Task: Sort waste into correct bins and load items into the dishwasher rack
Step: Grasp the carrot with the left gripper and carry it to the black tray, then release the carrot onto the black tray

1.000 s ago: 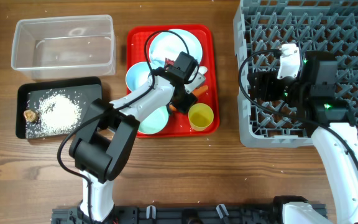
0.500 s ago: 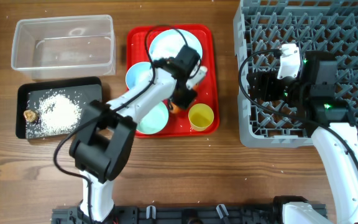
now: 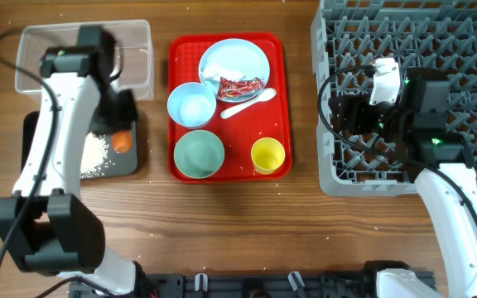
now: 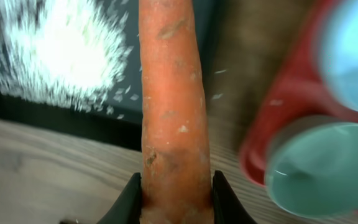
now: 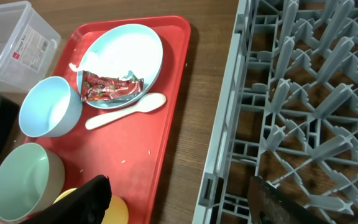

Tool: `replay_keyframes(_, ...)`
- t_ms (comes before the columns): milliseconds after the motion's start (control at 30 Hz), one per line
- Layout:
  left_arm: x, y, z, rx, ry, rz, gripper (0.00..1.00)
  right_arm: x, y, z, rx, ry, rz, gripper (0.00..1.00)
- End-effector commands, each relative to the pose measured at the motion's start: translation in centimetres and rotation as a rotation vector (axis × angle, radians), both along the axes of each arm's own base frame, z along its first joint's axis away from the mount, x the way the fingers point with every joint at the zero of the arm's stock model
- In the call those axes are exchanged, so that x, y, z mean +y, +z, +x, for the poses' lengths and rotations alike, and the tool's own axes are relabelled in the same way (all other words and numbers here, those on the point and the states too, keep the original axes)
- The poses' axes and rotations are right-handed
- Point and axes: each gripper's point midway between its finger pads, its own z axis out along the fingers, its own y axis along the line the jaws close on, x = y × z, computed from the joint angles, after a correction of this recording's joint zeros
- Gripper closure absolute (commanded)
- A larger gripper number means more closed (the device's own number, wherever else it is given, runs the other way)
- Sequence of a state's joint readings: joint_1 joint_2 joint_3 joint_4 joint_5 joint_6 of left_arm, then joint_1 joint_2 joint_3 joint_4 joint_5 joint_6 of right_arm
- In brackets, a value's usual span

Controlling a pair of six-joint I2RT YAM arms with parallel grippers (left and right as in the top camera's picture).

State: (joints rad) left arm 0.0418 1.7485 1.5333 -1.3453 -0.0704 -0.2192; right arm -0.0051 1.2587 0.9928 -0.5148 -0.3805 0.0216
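Swinging off the red tray [image 3: 237,136], the left gripper [image 4: 174,196] is now hovering at centre left over the black tray [image 3: 129,164] beside the rice [image 3: 94,153], its fingers [image 4: 127,200] pinching the orange carrot [image 3: 121,141], probably ready for dropping; the right gripper [image 5: 179,199] is hanging over the rack [image 5: 303,93], fingers spread, holding nothing

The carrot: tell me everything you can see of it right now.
The carrot is orange, long, with rough skin flecked brown and a dark nick near the grip. The left gripper clamps one end from both sides. From overhead it hangs over the right end of the black tray, beside the rice. Whether it touches the tray cannot be told.
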Motion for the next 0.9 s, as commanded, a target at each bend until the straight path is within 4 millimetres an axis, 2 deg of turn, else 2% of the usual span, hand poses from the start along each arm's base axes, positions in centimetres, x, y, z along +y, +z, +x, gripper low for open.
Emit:
replay_keyframes(0,3.4,-4.9,-2.6,0.069,0.204,-0.004,0.96,0.0,0.3,0.5,-0.008,-0.002,0.003,0.27)
replay_keyframes(100,6.0,-8.6,-2.8,0.009,0.311,-0.011,0.95,0.0,0.3,0.5,-0.008,-0.002,0.003,0.27)
replay_keyframes(133,6.6,-9.3,-2.9,-0.002,0.33,-0.01,0.9,0.0,0.3,0.5,-0.007,-0.002,0.003,0.27)
replay_keyframes(200,7.4,-10.3,-3.2,-0.019,0.359,-0.008,0.74,0.0,0.3,0.5,-0.008,-0.002,0.003,0.27)
replay_keyframes(267,7.6,-10.2,-2.9,-0.032,0.36,-0.007,0.5,0.0,0.3,0.5,-0.009,-0.002,0.003,0.27)
replay_keyframes(333,7.6,-10.0,-2.7,-0.037,0.359,-0.006,0.4,0.0,0.3,0.5,-0.009,-0.002,0.004,0.27)
replay_keyframes(367,7.5,-9.6,-2.4,-0.043,0.354,-0.013,0.36,0.0,0.3,0.5,-0.009,-0.002,0.003,0.27)
replay_keyframes(467,7.3,-7.2,-0.8,-0.085,0.323,-0.009,0.36,0.0,0.3,0.5,-0.008,-0.002,0.003,0.27)
replay_keyframes(500,6.9,-5.2,0.7,-0.131,0.288,-0.012,0.35,0.0,0.3,0.5,-0.008,-0.002,0.003,0.26)
replay_keyframes(533,6.1,-2.4,2.6,-0.196,0.245,-0.015,0.34,0.0,0.3,0.5,-0.008,-0.002,0.004,0.26)
replay_keyframes(600,3.4,0.9,5.6,-0.304,0.121,-0.069,0.32,0.0,0.3,0.5,-0.008,-0.002,0.003,0.27)
replay_keyframes(633,0.5,3.4,8.1,-0.398,0.003,-0.122,0.32,0.0,0.3,0.5,-0.008,-0.002,0.003,0.26)
replay_keyframes(700,-5.8,7.1,12.3,-0.595,-0.233,-0.159,0.31,0.0,0.3,0.5,-0.007,-0.003,0.005,0.26)
replay_keyframes(733,-9.2,8.0,14.0,-0.677,-0.325,-0.166,0.29,0.0,0.2,0.4,-0.005,-0.003,0.005,0.26)
replay_keyframes(767,-12.3,7.9,15.0,-0.716,-0.396,-0.175,0.29,0.0,0.1,0.3,0.001,-0.004,0.005,0.26)
replay_keyframes(800,-14.7,7.0,15.7,-0.724,-0.438,-0.166,0.29,0.0,0.1,0.3,0.005,-0.004,0.005,0.26)
replay_keyframes(867,-18.7,3.0,16.8,-0.692,-0.534,-0.14,0.27,0.0,-0.1,0.1,0.013,-0.002,0.003,0.26)
